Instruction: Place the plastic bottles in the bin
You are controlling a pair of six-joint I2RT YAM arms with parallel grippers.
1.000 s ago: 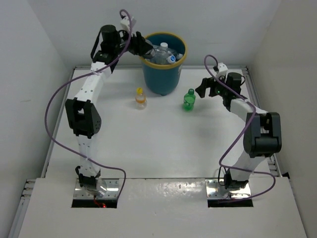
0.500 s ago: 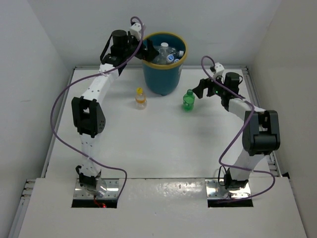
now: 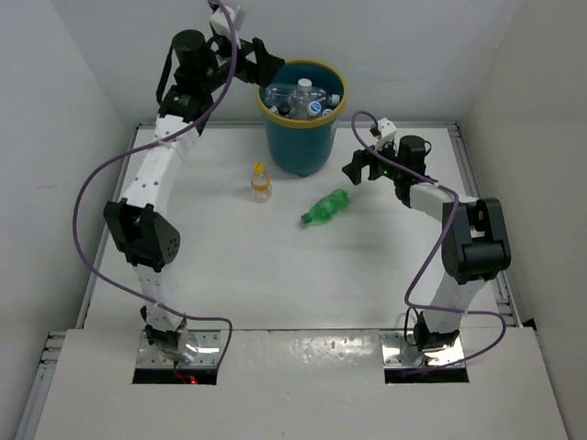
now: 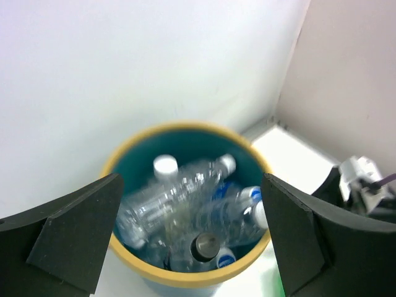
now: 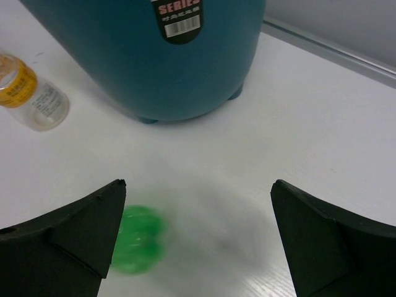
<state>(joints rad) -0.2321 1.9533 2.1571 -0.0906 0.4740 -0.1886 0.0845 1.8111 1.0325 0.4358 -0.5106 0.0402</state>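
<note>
The teal bin (image 3: pixel 301 137) with a yellow rim (image 4: pixel 185 277) stands at the back of the table and holds several clear bottles (image 4: pixel 185 204). My left gripper (image 3: pixel 257 62) hovers open just above its left rim, nothing between its fingers (image 4: pixel 74 235). A green bottle (image 3: pixel 326 207) lies on its side in front of the bin, blurred at the lower left of the right wrist view (image 5: pixel 137 240). My right gripper (image 3: pixel 359 167) stands open to the bottle's right, apart from it. An orange-banded bottle with a yellow cap (image 3: pixel 261 181) stands upright left of the bin's base (image 5: pixel 28 90).
White walls enclose the table on three sides. The raised table edge (image 3: pixel 463 156) runs close behind my right arm. Purple cables loop off both arms.
My left gripper opened over the bin and a clear bottle dropped in; the arm then pulled back left and up. The green bottle went from upright to lying on its side. My right gripper moved left.
</note>
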